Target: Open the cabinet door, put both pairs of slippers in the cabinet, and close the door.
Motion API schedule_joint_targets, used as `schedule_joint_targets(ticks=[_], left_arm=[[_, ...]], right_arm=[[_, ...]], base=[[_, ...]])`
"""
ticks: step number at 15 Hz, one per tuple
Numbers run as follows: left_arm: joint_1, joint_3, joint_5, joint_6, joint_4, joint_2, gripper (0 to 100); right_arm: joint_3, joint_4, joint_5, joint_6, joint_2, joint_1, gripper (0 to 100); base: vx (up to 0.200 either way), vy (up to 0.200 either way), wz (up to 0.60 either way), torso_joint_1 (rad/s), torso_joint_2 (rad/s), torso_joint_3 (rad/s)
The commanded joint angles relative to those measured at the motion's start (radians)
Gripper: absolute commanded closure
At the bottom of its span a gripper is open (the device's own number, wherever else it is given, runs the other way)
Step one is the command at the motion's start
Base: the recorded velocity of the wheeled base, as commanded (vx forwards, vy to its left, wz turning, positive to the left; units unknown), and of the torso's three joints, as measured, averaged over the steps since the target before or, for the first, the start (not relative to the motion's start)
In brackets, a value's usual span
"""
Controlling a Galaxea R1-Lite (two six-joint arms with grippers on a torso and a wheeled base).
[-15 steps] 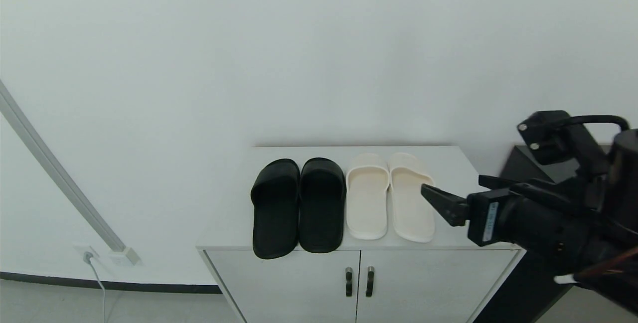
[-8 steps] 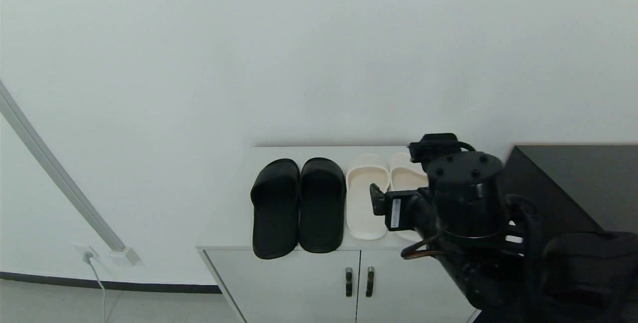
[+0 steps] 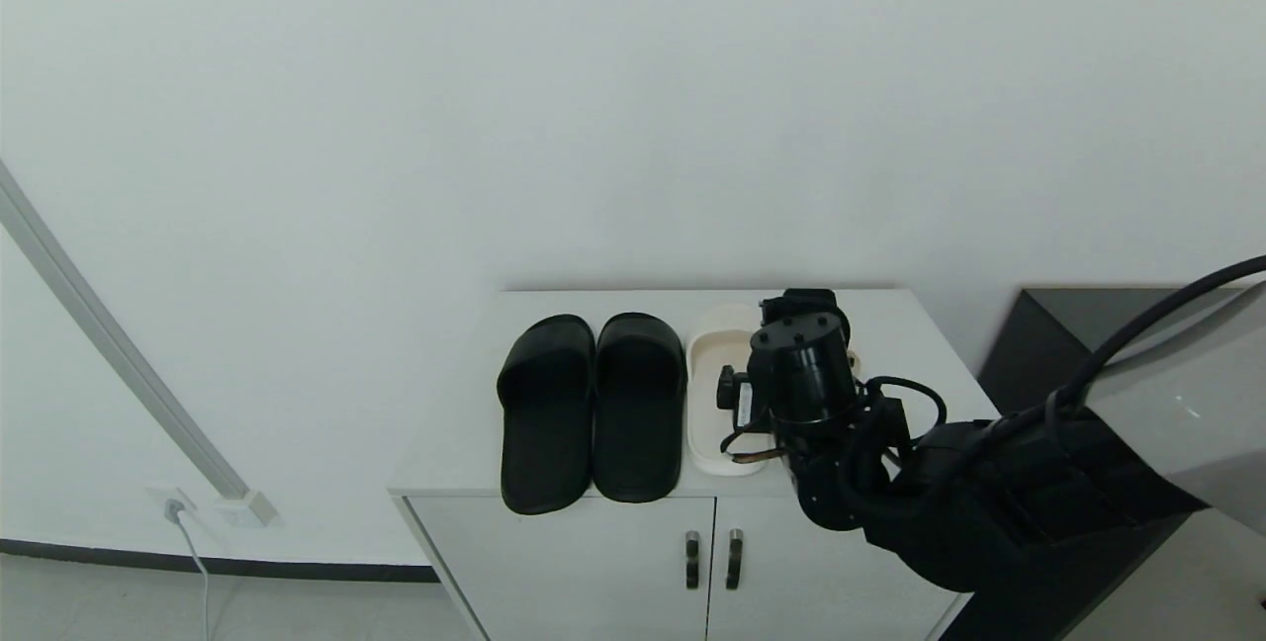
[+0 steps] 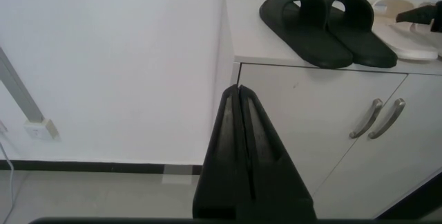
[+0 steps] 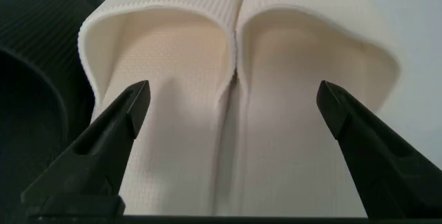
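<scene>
The white slippers (image 3: 704, 404) lie side by side on the cabinet top (image 3: 450, 458), toes toward the far wall, inner edges touching. They sit just to the right of the black slippers (image 3: 591, 409). The right gripper (image 5: 233, 91) hangs directly over the white pair with its fingers spread wide, one over each slipper, so the inner edges sit between them.

The step in hand looks like a two-in-one pinch. To do it well, the gripper should come straight down, centred on the seam where the two slippers meet. It should close at the straps, where the foam is tall enough to bear on. The left finger has to slide between the white and black pairs without nudging the black one. The foam is soft and will likely give, so a firm squeeze is needed.

Both cabinet doors (image 3: 574, 562) are shut, handles (image 3: 733, 558) meeting at the middle. The left gripper (image 4: 239, 88), fingers pressed together, waits low and to the left of the cabinet; it seems best placed to pull a door.
</scene>
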Motion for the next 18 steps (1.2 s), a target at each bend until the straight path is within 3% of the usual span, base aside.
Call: schedule_joint_targets(ticks=[1,6,13,14,18], left_arm=[[0.0,0.0,0.0,0.0,0.0,0.0,100],[0.0,0.0,0.0,0.001,0.0,0.0,100],[0.0,0.0,0.0,0.0,0.0,0.0,100],[0.0,0.0,0.0,0.0,0.0,0.0,100],[0.0,0.0,0.0,0.0,0.0,0.0,100]], right_arm=[[-0.052,0.002,-0.001,-0.001,0.059,-0.017,0],[-0.183,0.03,-0.003,-0.011,0.128,-0.058,0],[-0.26,0.027,-0.006,-0.091,0.168,-0.092,0],[-0.26,0.027,-0.009,-0.094,0.17,-0.092,100],[-0.261,0.027,-0.01,-0.103,0.165,-0.09,100]], base=[[0.0,0.0,0.0,0.0,0.0,0.0],[0.0,0.0,0.0,0.0,0.0,0.0],[0.0,0.0,0.0,0.0,0.0,0.0],[0.0,0.0,0.0,0.0,0.0,0.0],[0.0,0.0,0.0,0.0,0.0,0.0]])
